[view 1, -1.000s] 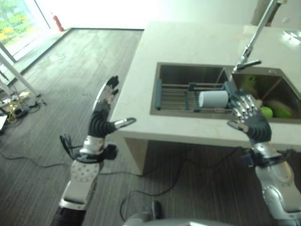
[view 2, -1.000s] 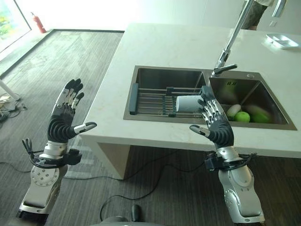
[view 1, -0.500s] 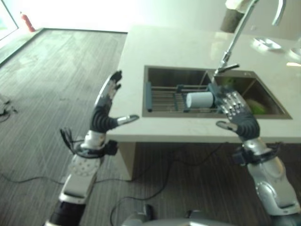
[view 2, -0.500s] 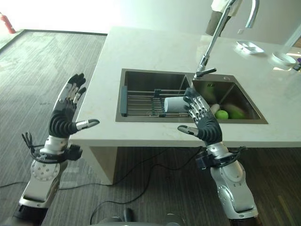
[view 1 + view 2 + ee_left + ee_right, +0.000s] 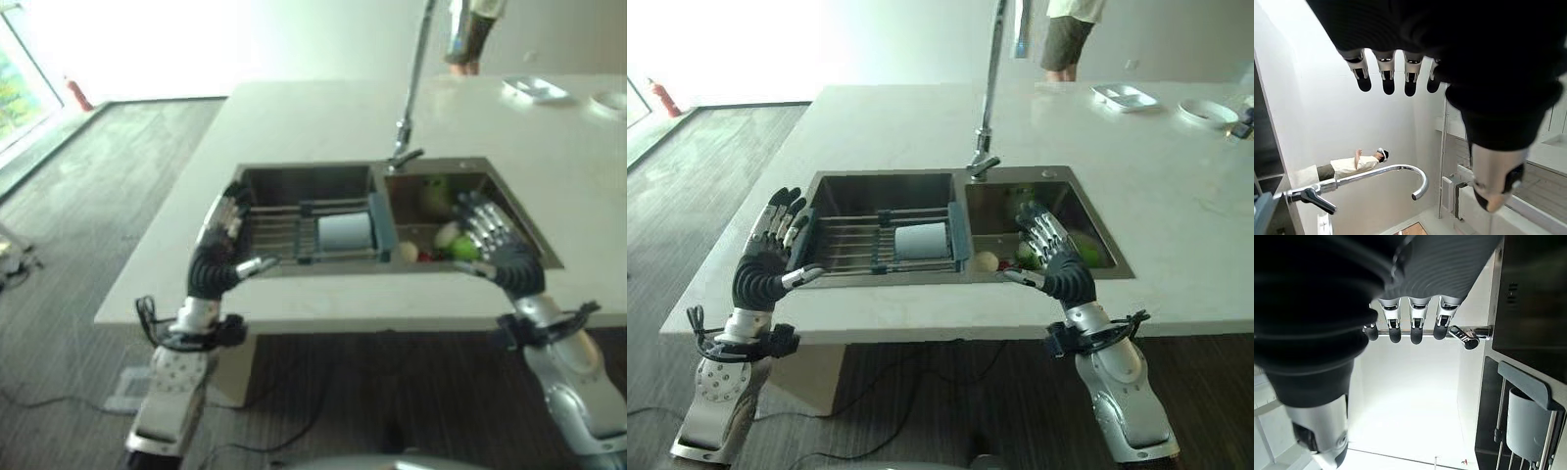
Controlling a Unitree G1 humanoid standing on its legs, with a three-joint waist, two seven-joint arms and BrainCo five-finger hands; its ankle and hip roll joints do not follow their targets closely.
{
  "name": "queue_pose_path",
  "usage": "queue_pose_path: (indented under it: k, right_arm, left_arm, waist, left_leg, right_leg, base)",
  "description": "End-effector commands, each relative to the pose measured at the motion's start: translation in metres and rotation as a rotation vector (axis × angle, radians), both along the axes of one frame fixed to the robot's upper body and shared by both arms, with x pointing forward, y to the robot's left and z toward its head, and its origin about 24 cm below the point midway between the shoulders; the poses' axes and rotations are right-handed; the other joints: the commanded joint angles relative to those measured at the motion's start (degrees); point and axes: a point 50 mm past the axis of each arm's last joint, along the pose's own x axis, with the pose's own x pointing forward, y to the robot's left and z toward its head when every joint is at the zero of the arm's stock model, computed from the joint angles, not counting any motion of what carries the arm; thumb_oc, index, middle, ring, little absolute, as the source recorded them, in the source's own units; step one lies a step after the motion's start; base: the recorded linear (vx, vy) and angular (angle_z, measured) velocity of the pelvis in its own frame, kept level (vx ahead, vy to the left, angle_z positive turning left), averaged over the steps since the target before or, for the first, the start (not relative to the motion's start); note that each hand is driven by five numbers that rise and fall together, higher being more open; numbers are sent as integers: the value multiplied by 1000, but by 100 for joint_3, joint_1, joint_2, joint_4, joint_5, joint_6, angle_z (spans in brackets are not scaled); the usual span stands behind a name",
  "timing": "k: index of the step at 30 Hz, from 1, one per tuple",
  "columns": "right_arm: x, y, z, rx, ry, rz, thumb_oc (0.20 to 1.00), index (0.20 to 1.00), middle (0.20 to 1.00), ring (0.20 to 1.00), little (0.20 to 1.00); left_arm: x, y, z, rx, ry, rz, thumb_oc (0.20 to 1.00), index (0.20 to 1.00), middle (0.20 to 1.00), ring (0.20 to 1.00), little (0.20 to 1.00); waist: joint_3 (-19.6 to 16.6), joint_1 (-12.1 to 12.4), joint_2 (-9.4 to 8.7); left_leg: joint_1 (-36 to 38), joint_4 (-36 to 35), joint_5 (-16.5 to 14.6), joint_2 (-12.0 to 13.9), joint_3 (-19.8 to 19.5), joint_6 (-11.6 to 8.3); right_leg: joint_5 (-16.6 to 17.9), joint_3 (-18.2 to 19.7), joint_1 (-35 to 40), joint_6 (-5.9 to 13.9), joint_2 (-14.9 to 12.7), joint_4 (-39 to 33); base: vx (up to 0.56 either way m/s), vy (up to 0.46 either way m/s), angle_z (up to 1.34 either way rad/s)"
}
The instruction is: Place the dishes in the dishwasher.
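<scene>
Fingers straight and spread on both hands, neither holding anything: the left hand (image 5: 764,269) hangs at the left edge of the sink (image 5: 884,179), the right hand (image 5: 1055,259) over its right basin. Between them a pale cup (image 5: 922,240) lies on its side on the slatted rack (image 5: 847,242) across the left basin. Green and pale items, perhaps fruit (image 5: 1085,250), sit in the right basin, below the tall faucet (image 5: 995,73)

We see a white cup (image 5: 922,241) lying on its side on the slatted rack (image 5: 847,244) across the left basin of the sink (image 5: 884,180), near the divider.
</scene>
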Motion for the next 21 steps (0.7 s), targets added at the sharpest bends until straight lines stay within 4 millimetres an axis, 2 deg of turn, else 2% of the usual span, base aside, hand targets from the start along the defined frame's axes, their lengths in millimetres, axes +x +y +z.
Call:
queue_pose_path:
  k: [1,4,5,8,10,12,14,16,17,19,21]
  right_arm:
    - [-4,0,32,36,-183,-5,1000,1000,1000,1000,1000]
    - [-3,-4,30,15,-183,-35,1000,1000,1000,1000,1000]
    - [-4,-4,30,-9,-190,-57,1000,1000,1000,1000,1000]
    - [-4,-3,31,-33,-191,-62,1000,1000,1000,1000,1000]
    - [-5,-5,30,-59,-193,-72,1000,1000,1000,1000,1000]
    - [-5,-8,32,-66,-194,-77,1000,1000,1000,1000,1000]
    - [-6,-8,33,-9,-191,-56,1000,1000,1000,1000,1000]
    - [-10,-5,32,45,-195,-39,1000,1000,1000,1000,1000]
    - [-10,-1,30,60,-198,-27,1000,1000,1000,1000,1000]
    - [-7,4,29,73,-191,-13,1000,1000,1000,1000,1000]
    - [-3,10,27,81,-174,12,1000,1000,1000,1000,1000]
  left_arm:
    - [-4,7,30,50,-129,-60,1000,1000,1000,1000,1000]
    - [-6,10,27,31,-134,-53,1000,1000,1000,1000,1000]
    - [-7,9,28,31,-147,-56,1000,1000,1000,1000,1000]
    - [-8,8,30,11,-171,-51,1000,1000,1000,1000,1000]
    - [-4,5,30,8,-190,-61,1000,1000,1000,1000,1000]
    - [-1,2,30,5,-192,-79,1000,1000,1000,1000,1000]
    - [4,-1,31,13,-184,-107,1000,1000,1000,1000,1000]
    - [7,-5,33,28,-188,-126,1000,1000,1000,1000,1000]
    - [10,-9,35,50,-187,-152,1000,1000,1000,1000,1000]
    - [10,-14,38,77,-185,-191,1000,1000,1000,1000,1000]
    - [13,-19,35,134,-153,-216,1000,1000,1000,1000,1000]
  waist:
    - [28,-15,-428]
    - [96,-50,-349]
    - [120,-24,-335]
    - [143,-5,-255]
    - [177,27,-178]
    - [178,73,-206]
    - [96,84,-315]
    - [70,84,-408]
    - [80,134,-481]
    - [74,259,-540]
    - [91,323,-562]
  left_leg:
    - [382,286,-259,-783,-4,-49]
    - [45,933,-32,-770,-49,-115]
    - [-50,707,-150,-784,18,-90]
    - [-61,-218,163,-676,200,-170]
    - [-529,-236,496,-555,117,-323]
    - [-685,-236,487,-550,157,-345]
    - [-621,-236,355,-710,253,-243]
    - [-543,-236,255,-831,260,-143]
    - [-497,-236,173,-943,235,-26]
    - [-490,-236,127,-1066,240,100]
    - [-462,-236,93,-1158,202,235]
  right_leg:
    - [95,520,3,304,-508,-2]
    - [-17,519,128,182,-446,-2]
    - [-121,503,224,217,-439,-2]
    - [-190,455,289,296,-501,-2]
    - [-328,410,424,315,-544,-2]
    - [-489,355,607,349,-606,-2]
    - [-435,174,732,547,-887,-2]
    - [-367,147,733,638,-1021,28]
    - [-389,98,717,682,-1139,239]
    - [-480,-46,703,668,-1219,598]
    - [-337,-23,449,647,-1231,1344]
  base:
    - [73,-217,34]
    - [85,-53,42]
    - [146,109,30]
    - [159,236,26]
    - [210,373,22]
    - [225,463,10]
    - [241,571,-17]
    - [147,319,-20]
    - [162,352,-18]
    - [156,340,6]
    - [123,236,-16]
